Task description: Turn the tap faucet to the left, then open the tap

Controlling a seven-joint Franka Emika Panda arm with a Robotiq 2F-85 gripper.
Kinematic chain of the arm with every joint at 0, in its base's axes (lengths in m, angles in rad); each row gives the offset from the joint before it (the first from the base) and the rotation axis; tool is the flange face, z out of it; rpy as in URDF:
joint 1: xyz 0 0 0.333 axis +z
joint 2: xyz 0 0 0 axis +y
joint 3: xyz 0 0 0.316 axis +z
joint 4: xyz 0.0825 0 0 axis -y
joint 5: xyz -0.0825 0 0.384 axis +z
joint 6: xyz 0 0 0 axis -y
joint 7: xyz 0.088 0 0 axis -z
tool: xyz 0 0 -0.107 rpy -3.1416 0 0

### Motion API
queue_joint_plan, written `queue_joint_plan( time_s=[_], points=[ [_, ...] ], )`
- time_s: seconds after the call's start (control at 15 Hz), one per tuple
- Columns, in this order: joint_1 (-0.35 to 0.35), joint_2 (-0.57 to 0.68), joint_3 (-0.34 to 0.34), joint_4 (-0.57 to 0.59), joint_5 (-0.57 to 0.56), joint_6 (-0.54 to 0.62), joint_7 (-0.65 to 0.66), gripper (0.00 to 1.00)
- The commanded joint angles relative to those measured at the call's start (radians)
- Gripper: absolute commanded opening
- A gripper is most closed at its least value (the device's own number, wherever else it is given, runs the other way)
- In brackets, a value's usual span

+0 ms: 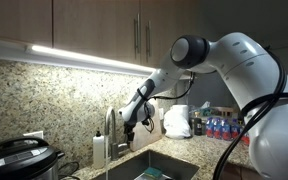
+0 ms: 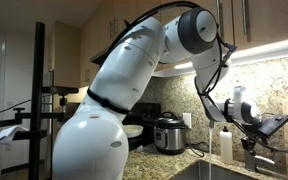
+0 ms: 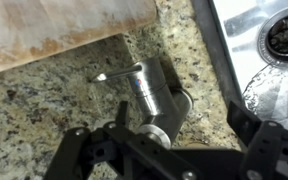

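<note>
Your gripper [image 3: 174, 135] is open: in the wrist view its two black fingers [image 3: 84, 150] stand wide apart and grip nothing. The steel body of the tap faucet [image 3: 154, 95] stands below their tips, well away from the palm. The tap stands on the granite counter [image 3: 44, 110] at the back edge of the sink [image 3: 234, 60], and in an exterior view it is just beside the white soap bottle [image 1: 100, 148], with the gripper on its far side.

The thin lever [image 3: 119, 72] juts sideways from the tap body, away from the basin. The arched spout points out over the basin, with water running from it.

If the spout has yet to be swung left, it is probably best to press one finger flat against the neck and sweep in a slow arc about the tap's axis. A pinch on round polished steel is likely to slip. For the lever, bring one fingertip under or behind its free end and move it gently through its travel. Stay clear of the soap bottle, which would probably tip at a light knock
</note>
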Motion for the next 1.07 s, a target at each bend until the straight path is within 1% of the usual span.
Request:
queue_joint_plan(
  time_s=[0.0, 0.07, 0.13, 0.4, 0.47, 0.6, 0.8, 1.0],
  points=[
    [-0.009, -0.119, -0.027, -0.145, 0.005, -0.015, -0.012, 1.0],
    [-0.021, -0.148, -0.024, -0.179, 0.013, -0.026, -0.033, 1.0],
    [-0.015, -0.176, -0.043, -0.211, 0.008, -0.034, -0.021, 1.0],
    [-0.018, -0.295, -0.082, -0.338, 0.028, -0.088, -0.029, 1.0],
    [-0.024, -0.331, -0.084, -0.369, 0.054, -0.121, -0.041, 1.0],
    [-0.014, -0.399, -0.109, -0.418, 0.112, -0.207, -0.019, 1.0],
    [0.016, -0.497, -0.171, -0.462, 0.176, -0.371, 0.069, 1.0],
    [0.032, -0.594, -0.227, -0.493, 0.164, -0.502, 0.19, 1.0]
  ],
)
